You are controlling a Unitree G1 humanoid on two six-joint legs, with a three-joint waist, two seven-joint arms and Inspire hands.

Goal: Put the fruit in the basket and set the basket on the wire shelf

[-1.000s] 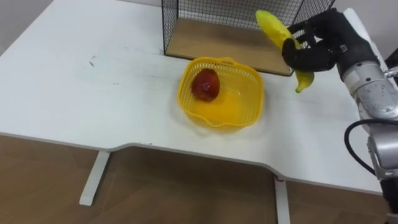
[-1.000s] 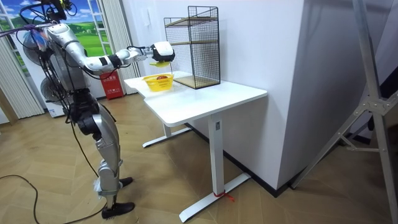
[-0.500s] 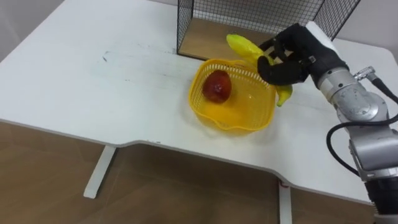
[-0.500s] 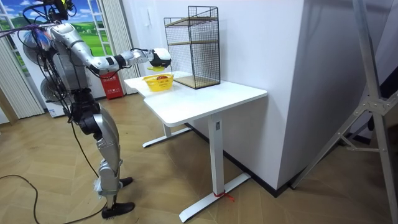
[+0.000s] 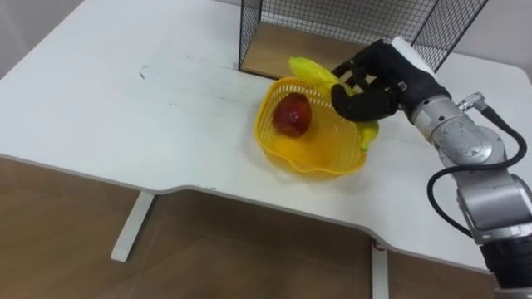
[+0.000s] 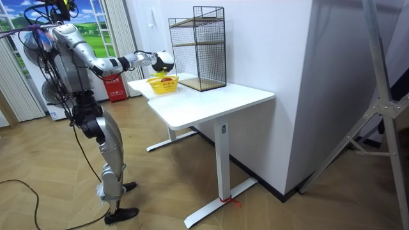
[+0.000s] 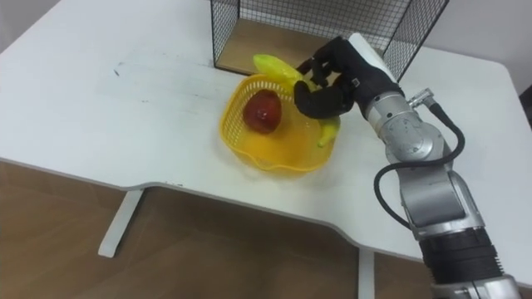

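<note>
A yellow mesh basket (image 5: pixel 309 158) (image 7: pixel 270 152) (image 6: pixel 162 85) sits on the white table (image 5: pixel 125 108), just in front of the wire shelf (image 5: pixel 349 25) (image 7: pixel 316 21) (image 6: pixel 198 48). A red apple (image 5: pixel 292 115) (image 7: pixel 261 112) lies inside it on the left. My right hand (image 5: pixel 378 81) (image 7: pixel 342 75) is shut on a yellow banana (image 5: pixel 309 70) (image 7: pixel 274 65) and holds it low over the basket's far right rim; one banana end (image 5: pixel 367 133) hangs by the rim. In the room view I stand at the table's long front side with the right arm stretched out over the basket.
The wire shelf has a wooden bottom board (image 5: pixel 287 50) right behind the basket. The table's front edge (image 5: pixel 208 191) runs close below the basket. White wall stands behind the table in the room view.
My right hand has come down and to the left with the banana, from beside the shelf to low over the basket's rim. The eye view itself shifted slightly.
</note>
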